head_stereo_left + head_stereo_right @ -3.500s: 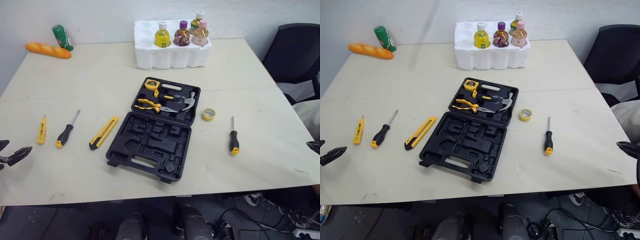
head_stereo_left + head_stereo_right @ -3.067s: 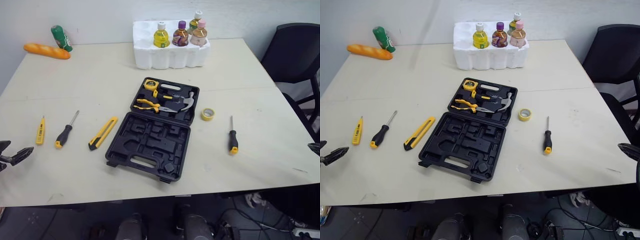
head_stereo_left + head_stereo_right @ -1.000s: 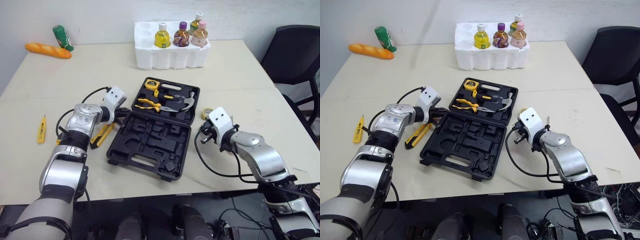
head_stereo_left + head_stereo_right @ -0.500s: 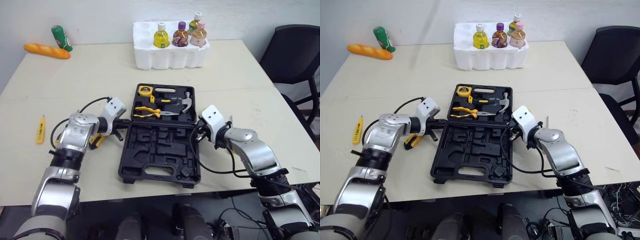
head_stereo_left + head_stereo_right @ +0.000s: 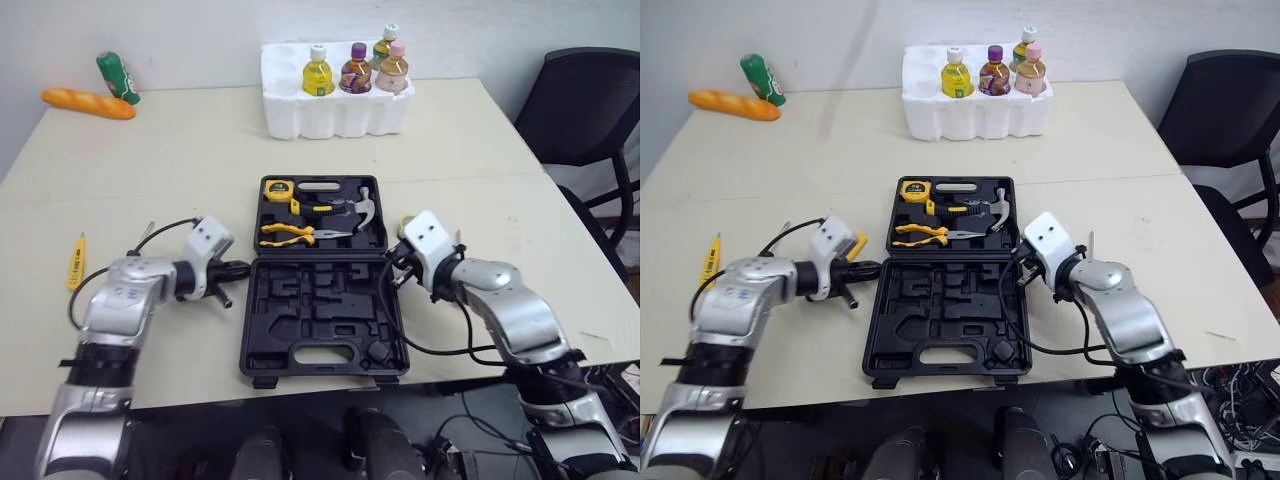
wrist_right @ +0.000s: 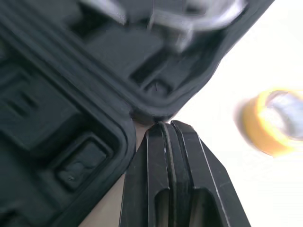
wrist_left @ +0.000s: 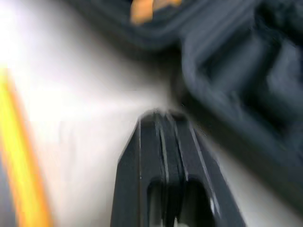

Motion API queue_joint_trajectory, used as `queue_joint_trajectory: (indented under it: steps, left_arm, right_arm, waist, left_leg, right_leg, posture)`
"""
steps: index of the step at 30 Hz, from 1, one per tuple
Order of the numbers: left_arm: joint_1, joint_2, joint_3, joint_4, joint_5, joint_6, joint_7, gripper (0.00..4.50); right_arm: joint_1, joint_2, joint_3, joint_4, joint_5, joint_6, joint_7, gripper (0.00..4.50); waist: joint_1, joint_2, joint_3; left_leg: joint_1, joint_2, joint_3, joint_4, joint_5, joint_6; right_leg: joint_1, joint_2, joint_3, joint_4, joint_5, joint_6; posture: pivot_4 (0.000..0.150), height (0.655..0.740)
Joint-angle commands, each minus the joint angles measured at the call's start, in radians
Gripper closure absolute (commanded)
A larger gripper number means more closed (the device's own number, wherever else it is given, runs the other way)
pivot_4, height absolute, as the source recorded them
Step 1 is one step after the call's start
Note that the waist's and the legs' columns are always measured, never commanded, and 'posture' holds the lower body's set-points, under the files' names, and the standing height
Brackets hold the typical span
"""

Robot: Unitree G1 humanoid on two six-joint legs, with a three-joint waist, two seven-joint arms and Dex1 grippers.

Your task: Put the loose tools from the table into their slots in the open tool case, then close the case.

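Left wrist view shows our left jaws shut, empty; right jaws likewise, tool case point(image 5: 320, 310) between them. A shove could slide it over the tape roll point(image 6: 272, 120) beside our right jaws.

Both head eyes look down on the whole table point(image 5: 200, 150); wrist cameras sit close beside the tool case point(image 5: 320, 310).

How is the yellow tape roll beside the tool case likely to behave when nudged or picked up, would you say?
The tape roll seems to lie flat on the table, so a nudge probably slides it rather than rolls it. As a small hollow ring, it is likely light and stiff enough to pinch.
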Motion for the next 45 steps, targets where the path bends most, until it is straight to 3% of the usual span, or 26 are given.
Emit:
queue_joint_trajectory:
  steps: [1,6,7,10,16,17,22,25,31,37,41,45]
  left_arm:
    - [0.083,0.071,0.180,-0.012,-0.090,-0.011,-0.028,4.50]
    - [0.303,0.136,0.457,-0.102,-0.236,-0.023,-0.095,4.50]
    - [0.338,0.142,0.505,-0.072,-0.227,-0.058,-0.081,4.19]
    - [0.415,0.195,0.638,0.123,-0.171,-0.168,-0.011,3.14]
    - [0.520,0.306,0.771,0.360,-0.179,-0.290,-0.052,0.34]
    - [0.536,0.324,0.775,0.400,-0.168,-0.323,-0.059,0.02]
    - [0.520,0.419,0.773,0.678,-0.135,-0.456,-0.005,0.02]
    - [0.500,0.428,0.733,0.728,-0.131,-0.502,-0.006,0.02]
    - [0.425,0.394,0.634,0.562,-0.176,-0.420,-0.025,0.02]
    - [0.334,0.323,0.467,0.230,-0.177,-0.156,0.143,0.02]
    - [0.234,0.283,0.376,0.115,-0.189,0.044,0.254,0.02]
    - [0.153,0.265,0.275,0.116,-0.148,0.054,0.290,0.02]
  right_arm:
    - [0.069,-0.052,-0.152,-0.114,0.066,0.025,0.022,4.41]
    - [0.179,-0.148,-0.460,-0.172,0.243,0.110,0.115,4.41]
    - [0.202,-0.176,-0.526,-0.157,0.271,0.122,0.141,4.15]
    - [0.346,-0.308,-0.674,-0.070,0.279,0.023,0.292,3.07]
    - [0.527,-0.447,-0.813,0.188,0.247,-0.138,0.434,0.02]
    - [0.545,-0.459,-0.830,0.220,0.247,-0.158,0.452,0.00]
    - [0.593,-0.510,-0.879,0.392,0.213,-0.275,0.472,0.00]
    - [0.588,-0.517,-0.880,0.432,0.214,-0.310,0.468,0.00]
    - [0.557,-0.509,-0.840,0.382,0.255,-0.312,0.488,0.00]
    - [0.451,-0.498,-0.753,0.061,0.496,-0.130,0.519,0.00]
    - [0.315,-0.491,-0.625,-0.132,0.683,-0.032,0.500,0.00]
    - [0.096,-0.439,-0.424,-0.236,0.791,0.011,0.445,0.00]
  waist:
    - [0.001,0.000,0.000]
    - [0.002,0.000,0.000]
    - [0.003,0.000,0.000]
    - [0.011,0.000,0.000]
    - [0.013,-0.002,-0.001]
    - [0.013,-0.002,-0.001]
    - [0.007,-0.001,-0.001]
    - [0.002,-0.001,-0.001]
    - [0.003,-0.001,-0.001]
    - [0.000,0.000,0.000]
    - [0.001,0.000,0.000]
    - [0.003,0.000,0.000]
  left_leg:
    - [0.000,0.000,0.000,0.000,0.000,0.000]
    - [-0.001,-0.001,-0.001,0.000,-0.002,0.001]
    - [0.000,-0.001,-0.001,0.000,-0.002,0.002]
    - [0.001,-0.002,-0.002,-0.001,-0.003,0.002]
    - [0.002,-0.002,-0.001,-0.002,-0.005,0.004]
    - [0.002,-0.002,-0.001,-0.002,-0.006,0.003]
    - [0.003,-0.001,-0.001,-0.003,-0.011,-0.003]
    - [0.003,0.000,-0.001,-0.003,-0.011,-0.003]
    - [0.002,0.000,-0.002,-0.003,-0.010,-0.006]
    - [0.003,0.000,-0.001,-0.003,-0.010,-0.007]
    - [0.003,0.001,-0.001,-0.003,-0.008,-0.007]
    - [0.002,0.000,-0.001,-0.002,-0.006,-0.002]
  right_leg:
    - [0.000,0.000,0.000,0.000,0.000,0.000]
    - [0.000,-0.002,0.000,-0.002,0.000,0.000]
    - [0.001,-0.003,0.000,-0.002,0.000,0.000]
    - [0.001,-0.004,-0.001,-0.006,0.000,0.000]
    - [0.001,-0.004,-0.001,-0.007,0.000,-0.001]
    - [0.001,-0.004,-0.001,-0.007,0.000,-0.001]
    - [0.000,-0.004,-0.001,-0.007,-0.001,-0.002]
    - [0.000,-0.005,-0.001,-0.007,-0.001,-0.002]
    - [0.000,-0.005,-0.001,-0.007,-0.001,-0.002]
    - [0.000,-0.005,0.000,-0.005,-0.001,-0.002]
    - [0.000,-0.004,-0.001,-0.004,-0.001,-0.002]
    - [0.000,-0.003,-0.001,-0.004,-0.001,-0.002]
  posture:
    - [0.150,0.7367]
    - [0.150,0.7367]
    - [0.150,0.7367]
    - [0.150,0.7367]
    - [0.150,0.7367]
    - [0.150,0.7367]
    - [0.150,0.7367]
    - [0.150,0.7367]
    - [0.150,0.7367]
    - [0.150,0.7367]
    - [0.150,0.7367]
    - [0.150,0.7367]
